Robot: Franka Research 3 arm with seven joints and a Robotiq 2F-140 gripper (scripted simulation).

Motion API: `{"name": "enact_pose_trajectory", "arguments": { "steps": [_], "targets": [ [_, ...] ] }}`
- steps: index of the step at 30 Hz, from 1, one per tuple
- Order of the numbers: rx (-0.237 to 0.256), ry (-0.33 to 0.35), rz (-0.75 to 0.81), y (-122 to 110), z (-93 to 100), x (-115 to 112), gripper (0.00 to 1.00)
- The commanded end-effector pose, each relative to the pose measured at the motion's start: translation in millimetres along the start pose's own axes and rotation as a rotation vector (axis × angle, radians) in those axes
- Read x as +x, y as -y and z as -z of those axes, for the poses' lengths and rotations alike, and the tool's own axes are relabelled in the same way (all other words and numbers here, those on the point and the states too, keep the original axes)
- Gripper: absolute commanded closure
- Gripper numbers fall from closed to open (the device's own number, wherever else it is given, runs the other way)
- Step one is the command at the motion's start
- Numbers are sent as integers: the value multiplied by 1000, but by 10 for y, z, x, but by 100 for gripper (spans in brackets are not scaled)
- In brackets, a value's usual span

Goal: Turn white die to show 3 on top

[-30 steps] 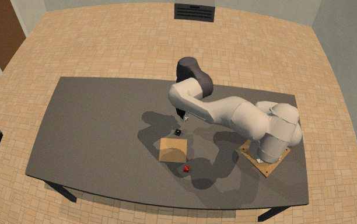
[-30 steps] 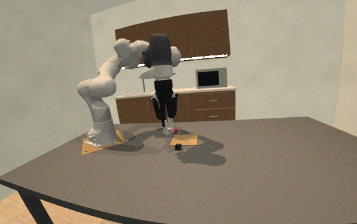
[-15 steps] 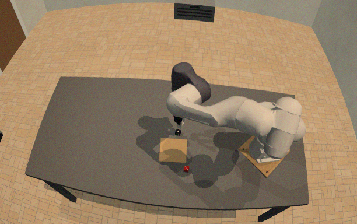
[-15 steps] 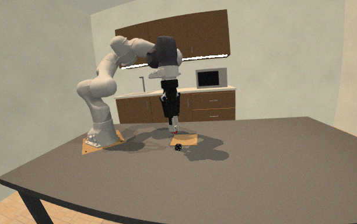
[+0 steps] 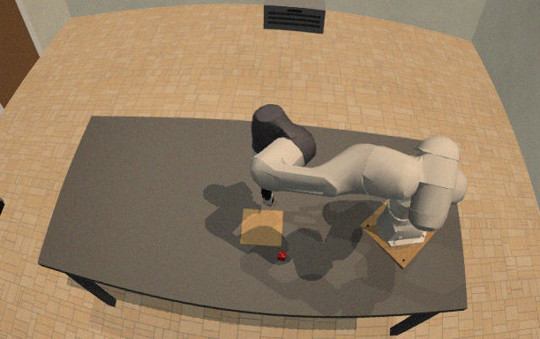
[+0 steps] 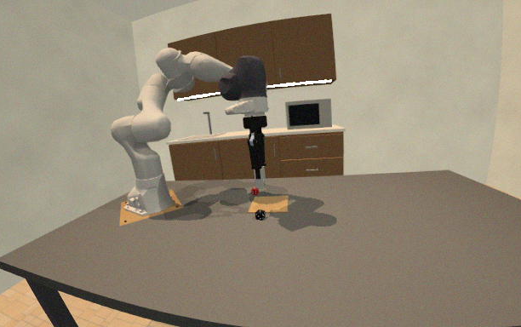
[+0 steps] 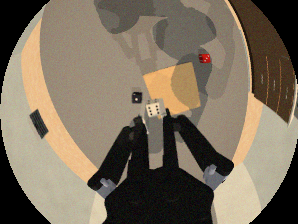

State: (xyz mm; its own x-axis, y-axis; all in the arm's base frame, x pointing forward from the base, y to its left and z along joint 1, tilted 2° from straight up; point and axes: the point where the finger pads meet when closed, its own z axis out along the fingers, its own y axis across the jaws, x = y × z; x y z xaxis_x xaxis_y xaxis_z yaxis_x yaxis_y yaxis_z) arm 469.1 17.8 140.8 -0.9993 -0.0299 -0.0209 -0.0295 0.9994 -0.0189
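The white die [image 7: 153, 109] is between the fingertips of my gripper [image 5: 268, 201] [image 6: 260, 185] [image 7: 153, 106]. Its face towards the wrist camera shows two rows of dark pips, seemingly six. The gripper is shut on it, pointing down, and holds it above the table near the mat's edge. The orange mat [image 5: 262, 218] [image 6: 274, 205] [image 7: 170, 85] lies flat. The black die [image 6: 260, 215] [image 7: 137, 97] lies off the mat, with one pip visible in the wrist view; in the top view the gripper seems to hide it. The red die [image 5: 281, 255] [image 6: 254, 192] [image 7: 204, 58] lies beyond the mat's opposite side.
The arm's base stands on a wooden plate [image 5: 402, 258] [image 6: 124, 216] on the grey table [image 5: 146, 177] [image 6: 353, 238]. The black die is close beside the held white die in the wrist view. Arm shadows fall across part of the mat.
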Motion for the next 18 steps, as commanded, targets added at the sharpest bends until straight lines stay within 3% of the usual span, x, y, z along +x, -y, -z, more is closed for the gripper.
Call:
{"name": "enact_pose_trajectory", "arguments": {
  "steps": [1, 14, 17, 18],
  "targets": [
    [14, 8, 173, -74, 8, -60, 87],
    [14, 7, 474, -458, -12, -140, 87],
    [14, 7, 477, -461, -12, -141, 87],
    [13, 7, 551, -557, -17, -156, 87]
  ]
}}
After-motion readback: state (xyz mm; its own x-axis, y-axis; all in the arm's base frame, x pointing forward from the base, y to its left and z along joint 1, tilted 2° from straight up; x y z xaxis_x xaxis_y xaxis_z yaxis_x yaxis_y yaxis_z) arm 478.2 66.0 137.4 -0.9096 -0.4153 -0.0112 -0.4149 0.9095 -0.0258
